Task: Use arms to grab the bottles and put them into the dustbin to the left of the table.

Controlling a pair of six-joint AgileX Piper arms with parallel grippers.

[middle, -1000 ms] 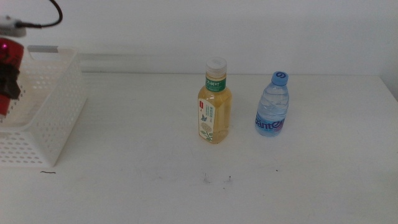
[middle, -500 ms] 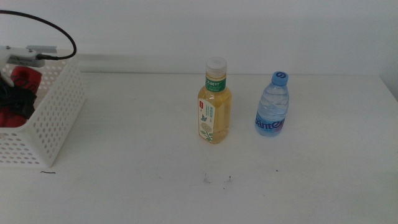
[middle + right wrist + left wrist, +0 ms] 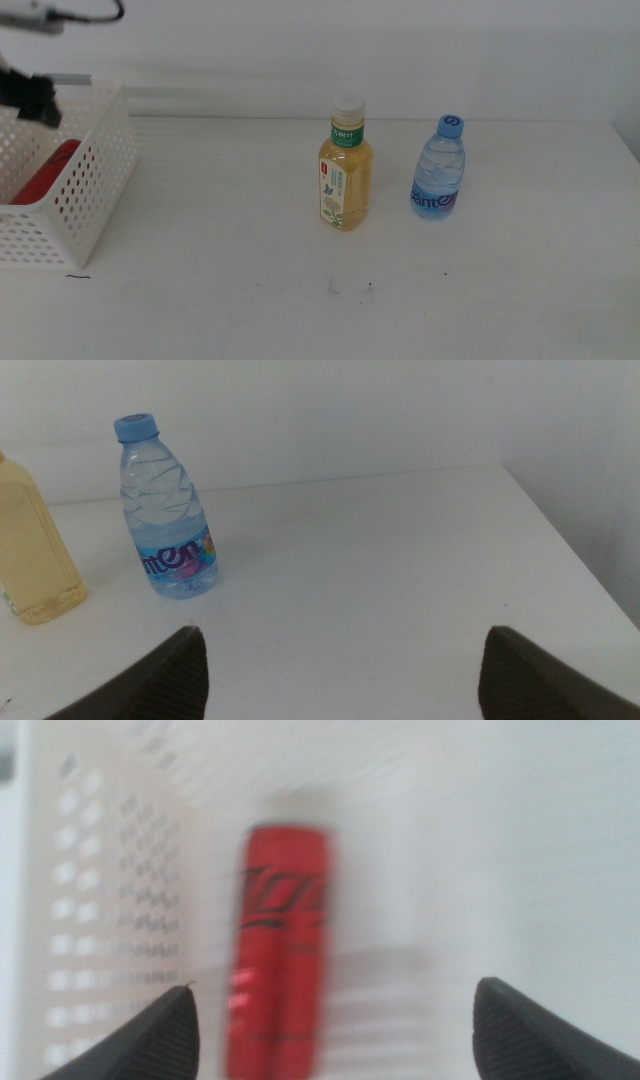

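I see open desk between the basket and the tea bottle. The water bottle stands near it, a gap between. A can lies inside the basket, bare floor beside it.

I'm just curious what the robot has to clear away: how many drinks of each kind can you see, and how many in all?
Red soda can, lying in the white basket: 1
Yellow tea bottle, standing on the table: 1
Clear water bottle, standing on the table: 1
Total: 3
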